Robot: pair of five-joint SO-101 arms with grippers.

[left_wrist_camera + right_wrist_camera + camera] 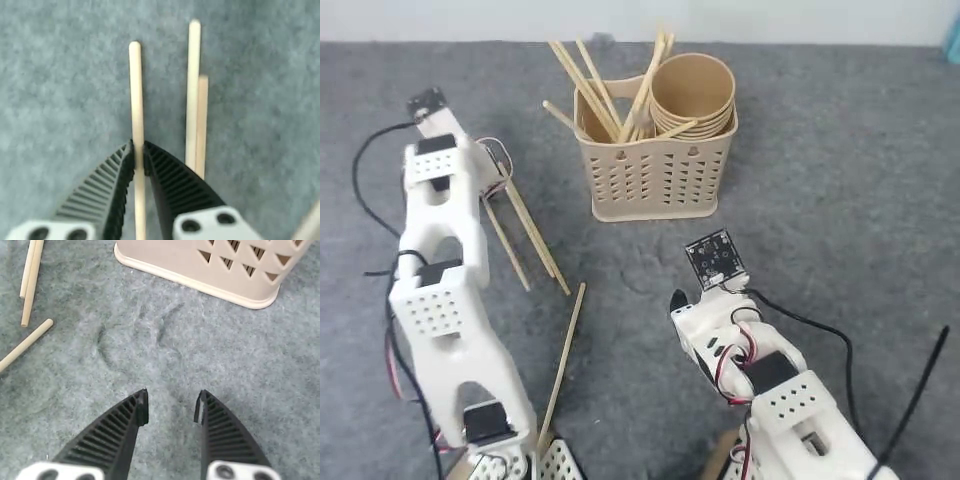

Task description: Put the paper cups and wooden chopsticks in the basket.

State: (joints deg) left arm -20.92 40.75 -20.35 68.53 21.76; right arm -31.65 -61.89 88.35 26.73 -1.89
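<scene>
My left gripper (138, 150) is shut on one wooden chopstick (135, 95) that lies on the grey carpet. Two more chopsticks (193, 90) lie side by side just beside it. From above, the left arm (440, 200) stands over these sticks (535, 235) at the left. The beige basket (655, 180) at the top centre holds stacked paper cups (692, 95) and several chopsticks (595, 90). Another chopstick (565, 350) lies loose between the arms. My right gripper (171, 407) hovers open and empty over bare carpet, a short way in front of the basket (210, 270).
In the right wrist view, two chopstick ends (29, 280) and a single one (25, 345) lie off to one side. The right arm (740, 350) sits at the lower right, with cables trailing from both arms. Grey carpet stretches to the basket's right.
</scene>
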